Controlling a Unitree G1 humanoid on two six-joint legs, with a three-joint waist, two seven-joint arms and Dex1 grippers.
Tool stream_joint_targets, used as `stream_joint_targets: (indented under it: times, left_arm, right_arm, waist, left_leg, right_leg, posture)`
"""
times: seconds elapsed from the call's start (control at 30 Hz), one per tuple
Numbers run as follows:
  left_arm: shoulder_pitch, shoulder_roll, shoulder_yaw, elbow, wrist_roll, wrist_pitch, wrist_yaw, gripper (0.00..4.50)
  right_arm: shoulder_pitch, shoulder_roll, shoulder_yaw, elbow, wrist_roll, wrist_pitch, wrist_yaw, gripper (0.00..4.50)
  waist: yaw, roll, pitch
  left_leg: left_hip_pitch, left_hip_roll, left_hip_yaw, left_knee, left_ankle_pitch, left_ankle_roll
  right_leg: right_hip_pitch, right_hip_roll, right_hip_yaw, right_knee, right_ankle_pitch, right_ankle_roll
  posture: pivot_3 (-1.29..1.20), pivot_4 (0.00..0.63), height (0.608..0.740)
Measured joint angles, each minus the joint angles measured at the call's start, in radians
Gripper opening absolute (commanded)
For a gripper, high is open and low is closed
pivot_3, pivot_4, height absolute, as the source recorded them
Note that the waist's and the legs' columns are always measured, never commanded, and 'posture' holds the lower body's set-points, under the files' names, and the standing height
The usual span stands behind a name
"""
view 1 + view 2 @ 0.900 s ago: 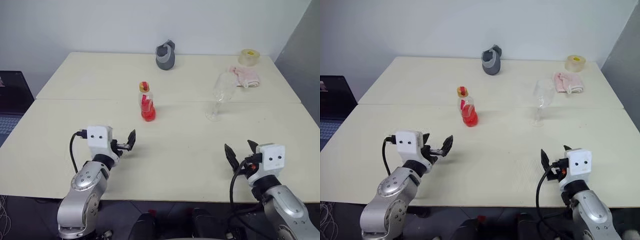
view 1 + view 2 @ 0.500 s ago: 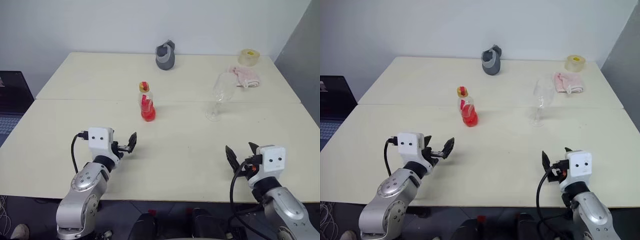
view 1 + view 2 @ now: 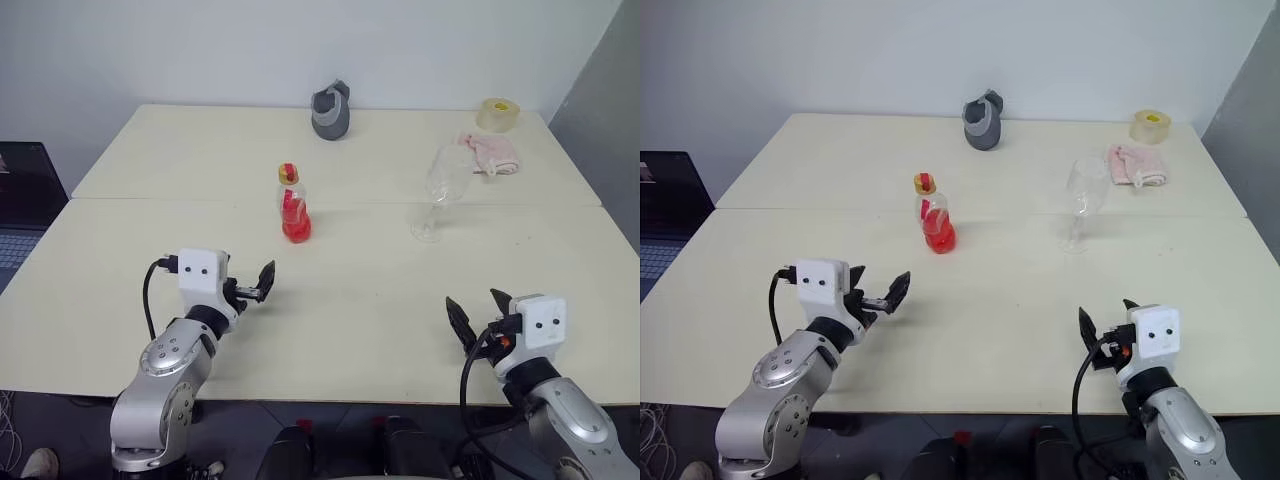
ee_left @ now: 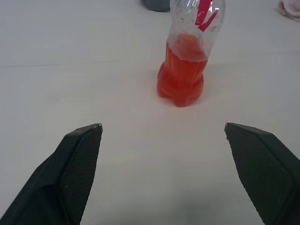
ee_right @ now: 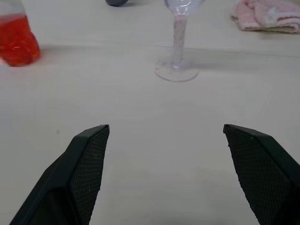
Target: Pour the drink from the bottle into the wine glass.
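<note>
while both my arms hover low over the near edge of the table (image 3: pixel 120 160), nothing of the pouring is done yet: i judge this to be the reach, before any grasp. my left gripper (image 3: pixel 262 282) has its two black fingers spread wide and holds nothing; in the left wrist view the bottle (image 4: pixel 188 56) stands upright, squarely between them but well ahead, not touched. my right gripper (image 3: pixel 478 312) is likewise spread wide and empty, lined up toward the wine glass (image 3: pixel 440 190), which stands upright, empty as far as i can see, to the right of the bottle and well apart from it.

the drink (image 4: pixel 180 82) fills only the bulbous lower part of the bottle. the yellow-orange cap (image 3: pixel 288 173) is on, so i reckon it must come off before tipping. next i should carry the left gripper forward, level, until the fingers flank the bottle's body, then close gently, since the thin plastic may squash or slide.

the bottle's label (image 4: pixel 205 11) is red and white, but no word on it is legible to me.
</note>
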Motion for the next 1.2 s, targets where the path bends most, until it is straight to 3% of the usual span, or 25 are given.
stream_joint_targets:
  times: [0.23,0.4,0.6,1.2]
  left_arm:
    - [-0.142,0.051,-0.041,0.189,0.020,-0.099,-0.096,4.48]
    - [-0.206,0.057,-0.078,0.310,0.058,-0.168,-0.130,4.48]
    - [-0.306,0.021,-0.094,0.443,0.089,-0.243,-0.123,4.48]
    - [-0.508,-0.022,-0.103,0.799,0.152,-0.461,-0.145,4.48]
  right_arm:
    - [-0.099,-0.175,-0.028,0.023,0.266,0.003,0.279,4.18]
    - [-0.180,-0.259,-0.016,0.089,0.303,-0.007,0.376,4.18]
    - [-0.265,-0.246,0.022,0.149,0.296,-0.024,0.371,4.18]
    - [-0.241,-0.248,0.029,0.115,0.307,-0.019,0.325,4.18]
  waist:
    - [-0.001,0.000,0.000]
    - [-0.001,-0.001,0.000]
    - [0.000,-0.001,0.000]
    - [0.001,-0.001,0.000]
  left_leg:
    - [0.000,0.000,0.000,0.000,0.000,0.000]
    - [0.000,0.000,0.000,0.000,0.000,0.000]
    - [0.000,0.000,-0.001,0.001,0.000,0.000]
    - [-0.001,0.000,-0.001,0.002,0.001,-0.001]
  right_leg:
    - [0.000,0.001,0.000,0.000,0.000,0.000]
    - [0.001,0.001,0.000,0.000,0.000,0.000]
    - [0.001,0.000,-0.001,0.000,0.000,0.000]
    - [0.000,0.000,-0.001,0.000,0.000,0.000]
  posture:
    - [0.00,0.150,0.740]
    - [0.00,0.150,0.740]
    - [0.00,0.150,0.740]
    - [0.00,0.150,0.740]
